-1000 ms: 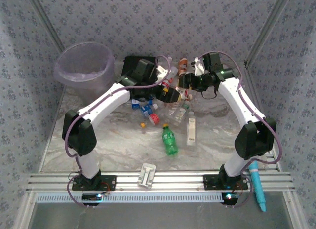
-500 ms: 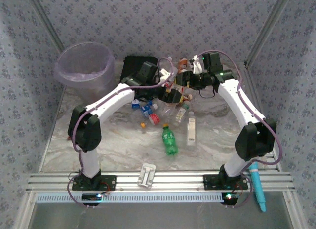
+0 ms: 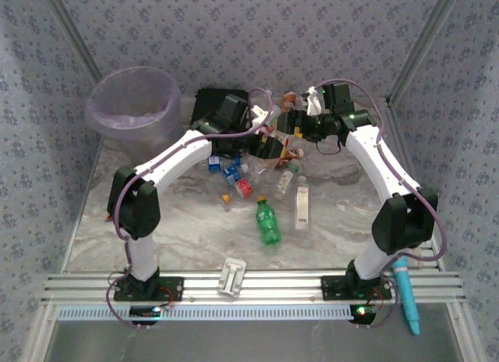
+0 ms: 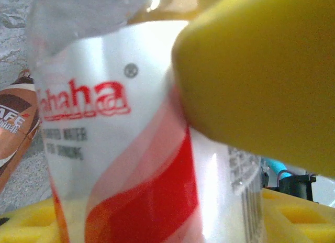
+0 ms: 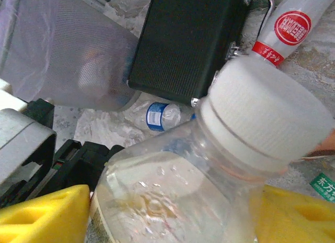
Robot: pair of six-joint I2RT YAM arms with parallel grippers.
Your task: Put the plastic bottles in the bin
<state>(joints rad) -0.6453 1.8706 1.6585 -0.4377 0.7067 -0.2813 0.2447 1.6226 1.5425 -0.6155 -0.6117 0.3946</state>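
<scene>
the left gripper straddles a red-labelled bottle and the right gripper a white-capped bottle. whether either pinches, one cannot tell. both bottles are well right of the bin.

Walls: three, pale grey-lilac, small repeating floral print.
Struts: bare metal, slanting up the two rear corners.
Table: grey-white marbled top.
Rail: ribbed aluminium, along the near edge.
Light: even, soft.

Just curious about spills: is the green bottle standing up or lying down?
Lying down: the green bottle shows its whole length along the table, yellow cap at its far end.
</scene>
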